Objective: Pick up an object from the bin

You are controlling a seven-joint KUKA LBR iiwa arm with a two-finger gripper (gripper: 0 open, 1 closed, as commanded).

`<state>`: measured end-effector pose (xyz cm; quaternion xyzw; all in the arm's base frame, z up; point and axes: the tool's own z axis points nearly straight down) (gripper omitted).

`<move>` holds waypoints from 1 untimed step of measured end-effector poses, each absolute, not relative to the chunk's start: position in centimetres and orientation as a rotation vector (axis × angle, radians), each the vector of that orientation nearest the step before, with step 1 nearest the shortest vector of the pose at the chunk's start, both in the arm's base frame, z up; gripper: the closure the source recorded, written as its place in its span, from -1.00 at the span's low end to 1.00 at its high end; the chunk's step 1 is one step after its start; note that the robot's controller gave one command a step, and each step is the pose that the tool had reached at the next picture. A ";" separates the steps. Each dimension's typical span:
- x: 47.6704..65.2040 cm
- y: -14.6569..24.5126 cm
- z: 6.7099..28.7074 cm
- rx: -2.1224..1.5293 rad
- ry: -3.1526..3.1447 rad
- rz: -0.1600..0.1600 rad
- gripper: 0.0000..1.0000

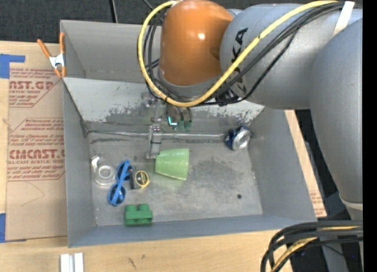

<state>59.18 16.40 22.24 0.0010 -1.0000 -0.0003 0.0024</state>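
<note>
Nearest us, by the front wall of the grey metal bin (224,189) towards its left corner, lies a dark green studded plastic block (138,214). Behind it, along the left wall, we see blue plastic-handled scissors (121,182), a clear round plastic cap (104,172) and a small black-and-gold ring (141,178).

Mid-floor lies a pale green plastic cup (172,163), tipped on its side. The gripper (155,147) hangs low just beside the cup's left rim. We cannot tell how wide it stands, and we see nothing held in it.

A blue metal can (237,138) rests farther back, towards the right wall.

We judge this the approach step, with nothing lifted yet. Next we need to straddle the cup's rim, close firmly and rise straight.
</note>
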 end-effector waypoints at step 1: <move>57.1 13.5 9.6 0.420 -3.108 0.001 -1.00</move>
